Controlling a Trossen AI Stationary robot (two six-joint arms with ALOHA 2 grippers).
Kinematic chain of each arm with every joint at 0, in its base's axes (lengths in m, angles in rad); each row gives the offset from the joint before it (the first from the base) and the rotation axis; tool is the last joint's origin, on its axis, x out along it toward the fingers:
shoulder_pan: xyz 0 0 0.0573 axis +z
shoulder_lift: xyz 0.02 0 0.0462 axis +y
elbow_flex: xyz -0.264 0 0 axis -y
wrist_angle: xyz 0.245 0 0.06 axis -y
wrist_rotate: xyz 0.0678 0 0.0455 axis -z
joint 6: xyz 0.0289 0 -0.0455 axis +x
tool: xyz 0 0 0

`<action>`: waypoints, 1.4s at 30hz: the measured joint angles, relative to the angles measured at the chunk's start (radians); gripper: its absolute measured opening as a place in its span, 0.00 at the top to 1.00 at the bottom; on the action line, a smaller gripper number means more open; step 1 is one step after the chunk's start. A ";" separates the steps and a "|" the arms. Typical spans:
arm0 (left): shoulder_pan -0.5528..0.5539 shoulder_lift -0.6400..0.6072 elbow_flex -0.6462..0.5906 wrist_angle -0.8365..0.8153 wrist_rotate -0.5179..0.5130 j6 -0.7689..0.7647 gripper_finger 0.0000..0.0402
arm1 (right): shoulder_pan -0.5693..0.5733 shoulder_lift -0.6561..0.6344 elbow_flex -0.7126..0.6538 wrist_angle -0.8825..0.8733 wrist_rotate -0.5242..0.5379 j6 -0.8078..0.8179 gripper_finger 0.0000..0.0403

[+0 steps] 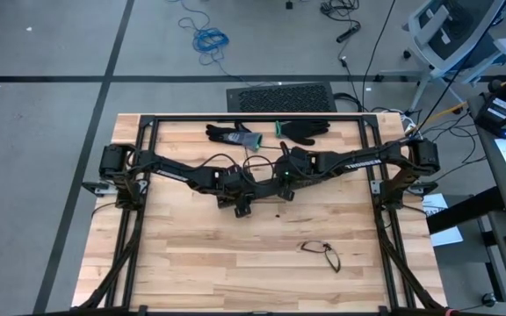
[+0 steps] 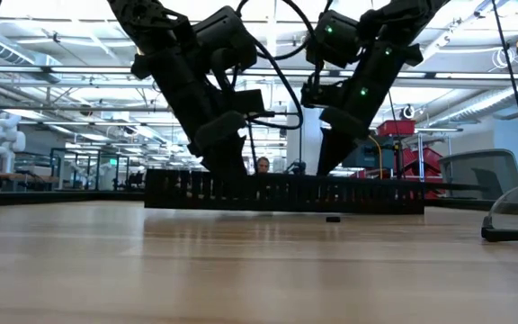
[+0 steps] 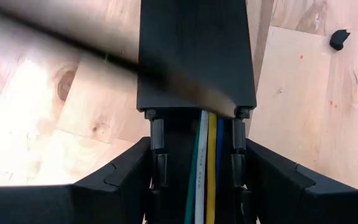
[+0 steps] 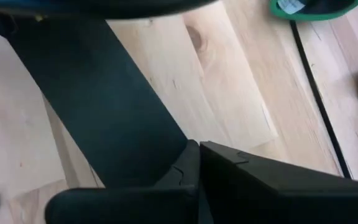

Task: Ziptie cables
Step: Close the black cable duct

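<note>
A long black slotted duct [image 2: 286, 193] lies level and low over the middle of the wooden table [image 1: 200, 263]; I cannot tell whether it rests on it. The cables [image 3: 207, 168], green, white, yellow and blue, run along inside the duct and pass under its flat black cover [image 3: 194, 56]. My left gripper [image 3: 197, 155] straddles the duct at the uncovered stretch. My right gripper [image 4: 194, 152] is shut, with its tips at the cover [image 4: 104, 106] further along. In the high view both grippers meet mid-table, left [image 1: 240, 202] and right [image 1: 281, 187], and hide the duct. My left gripper pinches the duct across its width, one finger [image 3: 126, 177] on each slotted side wall [image 3: 156, 134], just short of the cover's end. The fingers slant down and lie across the duct, which stays level. My right gripper has its shut fingertips [image 4: 185, 165] against the flat cover, slanting down from above; whether they press on it I cannot tell.
A grey glove [image 1: 235, 134] and a black glove [image 1: 306, 129] lie near the far edge. A pair of glasses [image 1: 321, 253] lies toward the near right. A small black piece [image 2: 333, 218] sits on the table just in front of the duct.
</note>
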 joint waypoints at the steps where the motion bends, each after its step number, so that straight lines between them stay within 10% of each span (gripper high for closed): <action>1: 0.000 0.000 0.000 0.000 0.000 0.000 0.44 | 0.000 0.000 0.000 -0.003 -0.001 -0.001 1.00; 22: 0.000 0.000 0.000 0.000 -0.013 -0.001 0.44 | 0.007 -0.032 -0.002 0.232 -0.033 0.025 1.00; 33: 0.000 0.000 0.000 -0.004 -0.014 0.000 0.44 | 0.013 -0.181 -0.001 -0.205 -0.010 0.210 1.00; 42: 0.000 0.000 0.000 -0.007 -0.019 -0.001 0.44 | 0.015 -0.094 -0.061 -0.162 0.014 0.240 1.00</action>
